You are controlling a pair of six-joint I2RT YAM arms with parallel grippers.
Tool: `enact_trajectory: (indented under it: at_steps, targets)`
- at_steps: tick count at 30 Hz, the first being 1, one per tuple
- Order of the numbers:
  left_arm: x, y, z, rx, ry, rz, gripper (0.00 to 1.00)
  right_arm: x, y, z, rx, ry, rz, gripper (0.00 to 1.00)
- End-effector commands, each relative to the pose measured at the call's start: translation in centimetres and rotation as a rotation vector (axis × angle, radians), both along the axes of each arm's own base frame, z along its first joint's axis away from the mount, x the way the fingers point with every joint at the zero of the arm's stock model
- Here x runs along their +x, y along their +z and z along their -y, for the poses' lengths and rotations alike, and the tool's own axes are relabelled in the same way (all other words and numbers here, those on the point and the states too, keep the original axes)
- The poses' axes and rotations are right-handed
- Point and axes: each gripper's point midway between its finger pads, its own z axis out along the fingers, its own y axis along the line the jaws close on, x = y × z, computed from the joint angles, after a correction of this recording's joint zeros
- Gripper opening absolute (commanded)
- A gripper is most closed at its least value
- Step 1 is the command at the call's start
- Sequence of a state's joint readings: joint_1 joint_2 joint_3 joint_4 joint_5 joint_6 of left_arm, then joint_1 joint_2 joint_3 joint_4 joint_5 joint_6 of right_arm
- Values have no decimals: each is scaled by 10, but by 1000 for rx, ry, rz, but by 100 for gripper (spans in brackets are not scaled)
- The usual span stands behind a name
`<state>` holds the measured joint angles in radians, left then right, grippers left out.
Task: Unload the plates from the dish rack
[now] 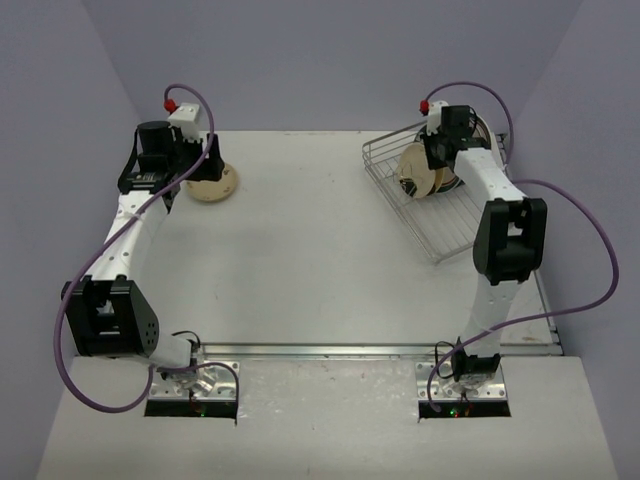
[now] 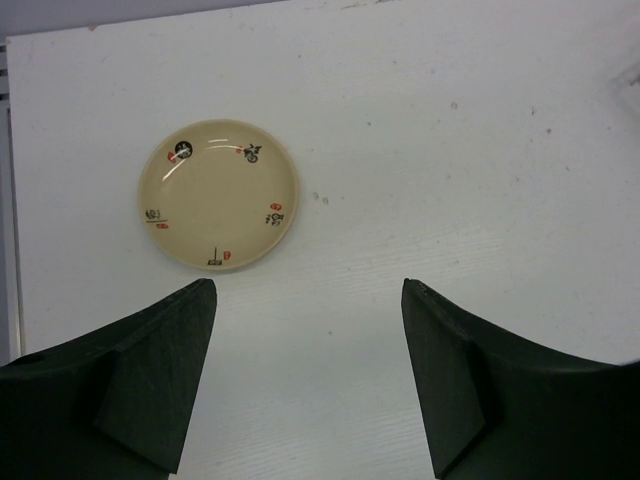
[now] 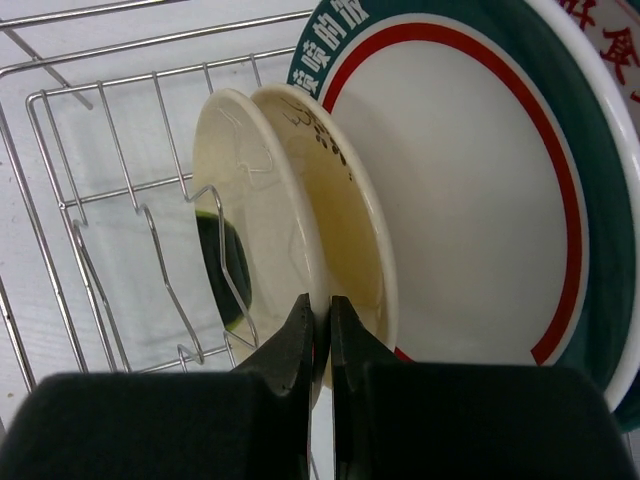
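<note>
Plates: one cream plate (image 2: 218, 195) lies on the counter (image 2: 480, 150) beneath the spread left jaws. The right jaws pinch the rim of the front plate (image 3: 250, 230) in the rack (image 1: 447, 222); a green-rimmed plate (image 3: 460, 190) and another wait behind.

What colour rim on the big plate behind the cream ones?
Big plate: dark green rim, red inner ring. Best: right wrist.

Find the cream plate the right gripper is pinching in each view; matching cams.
Top external: cream plate stands on edge in the wire rack, far right.
Left wrist: not in it; the flat plate there lies on the table.
Right wrist: centre-left, rim pinched by the right gripper.
Shared landmark: the wire rack, in the top and right wrist views.
</note>
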<state>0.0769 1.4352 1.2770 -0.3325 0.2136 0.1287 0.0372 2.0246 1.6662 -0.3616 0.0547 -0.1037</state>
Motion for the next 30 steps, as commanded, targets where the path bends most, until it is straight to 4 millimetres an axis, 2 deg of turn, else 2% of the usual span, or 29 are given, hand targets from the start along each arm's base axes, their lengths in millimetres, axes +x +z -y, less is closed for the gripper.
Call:
enact_trajectory:
  at_steps: [1, 4, 7, 9, 11, 13, 16, 18, 20, 21, 22, 23, 25, 26, 28, 30]
  targets:
    - [-2, 38, 11, -4, -61, 89, 76, 13, 120, -12, 44, 25, 263, 0]
    - [-4, 49, 18, -20, -97, 103, 79, 10, 156, -15, 60, 34, 332, 0]
    - [-9, 64, 34, -63, -171, 121, 81, 4, 207, -17, 77, 36, 430, 0]
    - [-13, 75, 42, -84, -216, 144, 82, -2, 227, -27, 116, 66, 458, 0]
    - [-20, 85, 55, -120, -282, 164, 82, -11, 238, -39, 165, 105, 461, 0]
    - [-31, 93, 73, -176, -381, 173, 82, -27, 240, -66, 269, 188, 431, 0]
    - [-42, 96, 92, -266, -461, 151, 83, -50, 230, -107, 395, 293, 361, 0]
    - [-49, 98, 106, -305, -510, 136, 83, -69, 220, -139, 462, 375, 308, 0]
    - [-54, 98, 119, -320, -553, 128, 83, -93, 201, -175, 516, 464, 236, 0]
    - [-55, 98, 122, -322, -559, 124, 83, -104, 202, -188, 534, 504, 225, 0]
    - [-60, 97, 134, -323, -591, 116, 82, -116, 198, -208, 554, 546, 200, 0]
    - [-59, 96, 135, -324, -590, 113, 82, -117, 192, -209, 555, 545, 190, 0]
    - [-65, 92, 152, -326, -625, 91, 81, -138, 187, -241, 584, 610, 148, 0]
    - [-64, 90, 152, -327, -624, 84, 81, -139, 186, -242, 584, 609, 146, 0]
    - [-69, 81, 169, -318, -662, 54, 78, -148, 183, -260, 600, 638, 120, 0]
    - [-71, 72, 178, -302, -673, 27, 75, -151, 184, -267, 615, 652, 110, 0]
